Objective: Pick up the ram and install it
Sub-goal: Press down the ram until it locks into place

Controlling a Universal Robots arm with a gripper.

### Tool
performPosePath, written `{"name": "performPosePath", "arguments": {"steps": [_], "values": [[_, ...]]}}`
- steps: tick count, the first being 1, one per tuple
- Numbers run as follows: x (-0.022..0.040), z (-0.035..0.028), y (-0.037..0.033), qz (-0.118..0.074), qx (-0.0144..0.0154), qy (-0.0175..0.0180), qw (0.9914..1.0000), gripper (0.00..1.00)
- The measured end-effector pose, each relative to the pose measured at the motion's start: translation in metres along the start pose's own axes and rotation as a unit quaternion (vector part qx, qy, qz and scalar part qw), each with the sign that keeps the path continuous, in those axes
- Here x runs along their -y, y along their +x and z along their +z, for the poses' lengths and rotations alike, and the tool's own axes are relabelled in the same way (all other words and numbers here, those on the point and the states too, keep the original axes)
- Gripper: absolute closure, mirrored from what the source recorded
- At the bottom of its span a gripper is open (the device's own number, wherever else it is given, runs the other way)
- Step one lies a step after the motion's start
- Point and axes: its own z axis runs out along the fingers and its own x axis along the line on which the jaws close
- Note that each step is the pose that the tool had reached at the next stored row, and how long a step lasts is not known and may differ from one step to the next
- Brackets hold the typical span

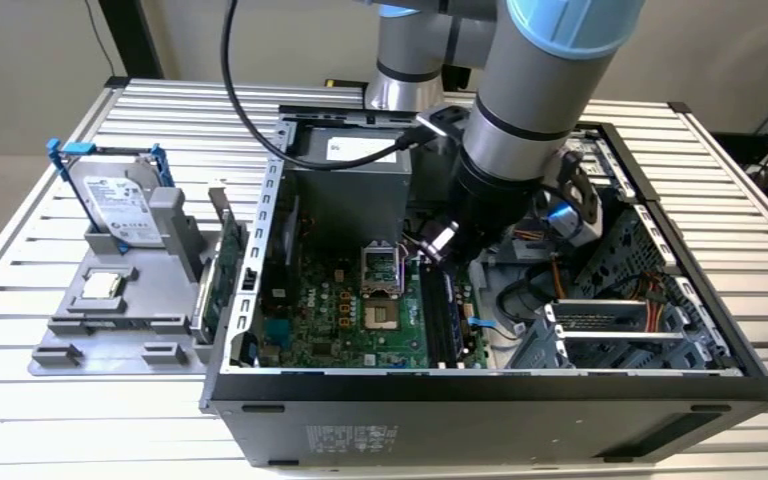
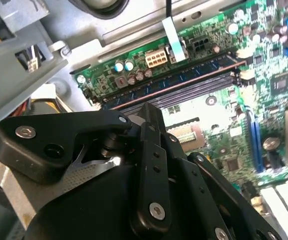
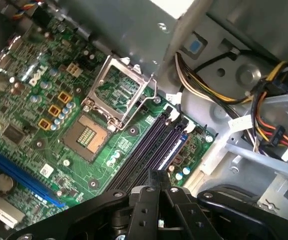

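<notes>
The slatted metal worktop point(image 1: 77, 400) carries the open computer case point(image 1: 491, 400), lying on its side with the inside facing up. My arm point(image 1: 531, 90) reaches down into it from above, over the side of the board towards the exterior view's right. The green board point(image 1: 344, 310) covers the floor of the case, with bundles of coloured wires point(image 3: 268, 125) beside it.

On the exterior view's left, just beside the case, sits a grey tray point(image 1: 104, 340). It holds a hard drive point(image 1: 117, 205) standing upright in a blue frame, a green card point(image 1: 228, 265) on edge next to the case wall, and a small square chip point(image 1: 101, 285) lying flat.

My tool point(image 1: 440, 245) hangs low over the black slots point(image 3: 144, 150), near their end. In both wrist views its two fingers point(image 3: 153, 182) are drawn together, with nothing between them that I can make out (the tips themselves are partly hidden by the tool's own body).

The ram point(image 2: 183, 80) is not in my tool. In the second wrist view it stands on edge in a slot on the far side of the row from the processor socket point(image 3: 91, 132), next to the small round capacitors point(image 2: 124, 66). The slots between it and the socket look bare. The socket's metal frame point(image 3: 121, 90) is tipped up.
</notes>
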Motion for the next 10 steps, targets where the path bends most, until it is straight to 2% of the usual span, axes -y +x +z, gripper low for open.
{"name": "performPosePath", "arguments": {"steps": [2, 5, 7, 10], "values": [[0.0000, 0.0000, 0.0000, -0.019, -0.0004, 0.0004, 0.99983, 1.00], [0.0000, 0.0002, 0.0000, -0.046, -0.0010, 0.0010, 0.99895, 1.00], [0.0000, 0.0002, 0.0001, -0.063, -0.0010, 0.0016, 0.99803, 1.00], [0.0000, 0.0002, 0.0001, -0.088, 0.0013, 0.0046, 0.99609, 1.00]]}}
